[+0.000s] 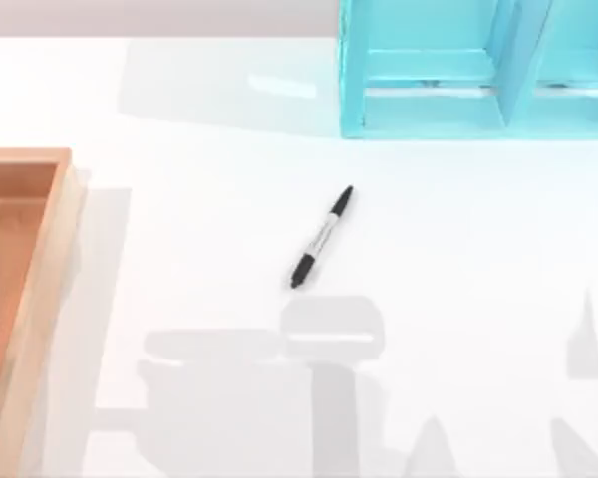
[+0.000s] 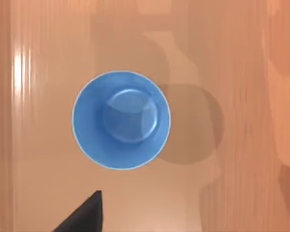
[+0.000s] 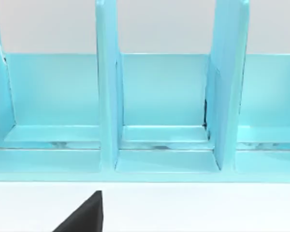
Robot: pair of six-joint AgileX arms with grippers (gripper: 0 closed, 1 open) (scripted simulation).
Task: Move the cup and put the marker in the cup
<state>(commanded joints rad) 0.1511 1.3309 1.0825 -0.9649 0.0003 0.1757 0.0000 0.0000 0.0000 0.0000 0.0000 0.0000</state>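
tray cut off (left edge), rack cropped

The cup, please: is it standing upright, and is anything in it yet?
Upright and empty: the left wrist view looks straight down past the cup's round rim to its bare bottom. The marker lies on the white table.

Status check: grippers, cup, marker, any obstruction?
Left gripper above cup, upright on wooden tray. Marker flat mid-table, untouched. Right gripper faces teal rack.
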